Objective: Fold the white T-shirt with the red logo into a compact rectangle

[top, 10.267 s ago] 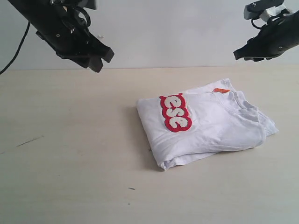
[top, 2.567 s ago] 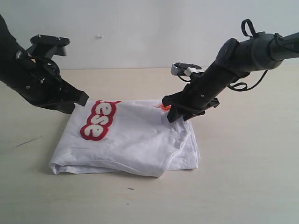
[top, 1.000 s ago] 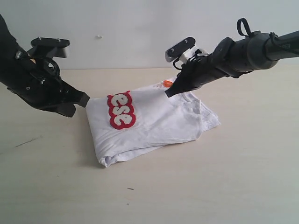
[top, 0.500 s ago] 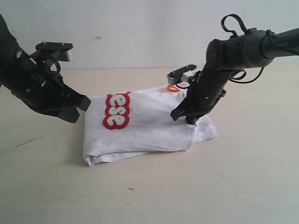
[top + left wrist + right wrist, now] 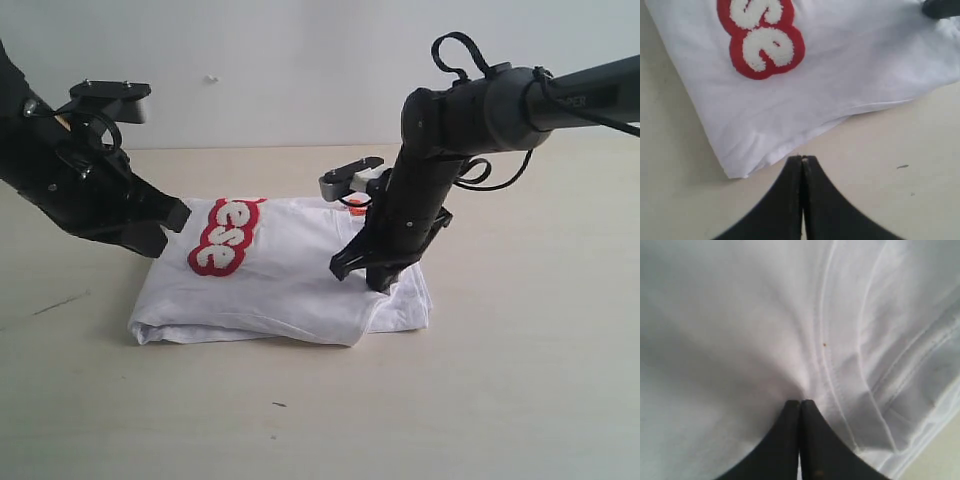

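Folded white T-shirt lies at frame centre, red logo at its left; the right gripper, jaws shut, presses the right end, pushing the shirt to the left, while the shut left gripper hovers just beside the left edge.

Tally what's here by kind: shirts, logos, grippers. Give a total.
T-shirt: 1
Logo: 1
Grippers: 2 (left gripper, right gripper)
Total: 4
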You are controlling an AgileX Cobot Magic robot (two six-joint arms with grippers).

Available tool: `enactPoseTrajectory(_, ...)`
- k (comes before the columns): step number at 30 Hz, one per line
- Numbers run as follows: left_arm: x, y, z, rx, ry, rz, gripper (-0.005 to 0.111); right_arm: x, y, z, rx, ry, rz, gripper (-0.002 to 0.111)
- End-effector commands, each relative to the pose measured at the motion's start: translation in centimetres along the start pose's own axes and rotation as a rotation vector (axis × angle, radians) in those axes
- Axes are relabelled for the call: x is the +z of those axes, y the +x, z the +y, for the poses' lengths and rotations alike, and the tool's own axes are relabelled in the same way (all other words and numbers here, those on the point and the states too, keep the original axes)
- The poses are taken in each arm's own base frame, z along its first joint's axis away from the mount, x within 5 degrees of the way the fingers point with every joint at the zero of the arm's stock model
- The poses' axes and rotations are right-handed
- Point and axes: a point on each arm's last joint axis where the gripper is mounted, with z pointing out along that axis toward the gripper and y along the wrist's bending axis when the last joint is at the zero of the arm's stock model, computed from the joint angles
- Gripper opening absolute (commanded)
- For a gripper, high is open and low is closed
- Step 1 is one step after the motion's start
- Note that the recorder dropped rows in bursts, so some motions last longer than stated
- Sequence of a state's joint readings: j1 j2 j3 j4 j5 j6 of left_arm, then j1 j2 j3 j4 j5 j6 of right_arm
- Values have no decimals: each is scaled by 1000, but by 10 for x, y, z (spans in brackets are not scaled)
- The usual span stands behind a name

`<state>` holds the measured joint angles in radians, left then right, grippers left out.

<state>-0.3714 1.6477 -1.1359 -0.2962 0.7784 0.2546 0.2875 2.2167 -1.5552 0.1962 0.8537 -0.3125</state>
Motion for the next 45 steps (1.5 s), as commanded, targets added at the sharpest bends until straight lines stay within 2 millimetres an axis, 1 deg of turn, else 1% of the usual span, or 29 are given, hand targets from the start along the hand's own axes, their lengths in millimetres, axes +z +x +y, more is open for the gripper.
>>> enactPoseTrajectory(1, -4, -1, 1, 13, -11, -10, 0, -33, -5, 6, -3, 5, -82, 0)
enactPoseTrajectory(3, -4, -1, 1, 13, -11, -10, 0, -44, -7, 8, -4, 12, -112, 0)
enactPoseTrajectory(4, -3, 0, 1, 12, -11, -8, 0, -53, -9, 9, 2, 17, -142, 0)
enactPoseTrajectory(5, -3, 0, 1, 12, -11, -6, 0, -57, -10, 9, 14, 23, -160, 0)
enactPoseTrajectory(6, -1, 2, 2, 13, -13, -8, 0, -68, -12, 9, 22, 35, -202, 0)
enactPoseTrajectory(7, 0, 2, 2, 22, -15, -10, 0, -72, -13, 10, 24, 40, -224, 0)
enactPoseTrajectory(11, 6, 3, 3, 40, -22, -61, 0, -87, -16, 11, 23, 54, -291, 0)
enactPoseTrajectory(15, 17, -5, 7, 60, -48, -196, 0, -93, -19, 11, 22, 66, -338, 0)
enactPoseTrajectory(18, 34, -15, 13, 33, -63, -231, 0, -92, -22, 10, 29, 68, -365, 0)
enactPoseTrajectory(23, 82, -31, 24, 20, -61, -160, 0, -82, -26, 7, 34, 79, -391, 0)
enactPoseTrajectory(26, 107, -38, 29, 16, -58, -128, 0, -79, -28, 5, 30, 90, -407, 0)
enactPoseTrajectory(30, 134, -35, 32, 11, -26, -17, 0, -75, -30, 3, 14, 109, -414, 0)
enactPoseTrajectory(33, 144, -32, 33, 13, -10, 42, 0, -75, -30, 2, 10, 115, -419, 0)
enactPoseTrajectory(35, 143, -32, 33, 12, -9, 43, 0, -75, -30, 2, 12, 115, -419, 0)
enactPoseTrajectory(37, 135, -35, 30, 13, -5, 32, 0, -74, -29, 3, 12, 111, -407, 0)
enactPoseTrajectory(38, 127, -38, 29, 17, -3, 17, 0, -76, -29, 3, 12, 110, -404, 0)
enactPoseTrajectory(41, 96, -48, 24, 39, -9, -49, 0, -87, -28, 5, 3, 112, -418, 0)
enactPoseTrajectory(43, 70, -55, 19, 48, -13, -113, 0, -101, -28, 7, -1, 117, -448, 0)
enactPoseTrajectory(45, 46, -59, 14, 59, -16, -170, 0, -120, -26, 10, -6, 123, -490, 0)
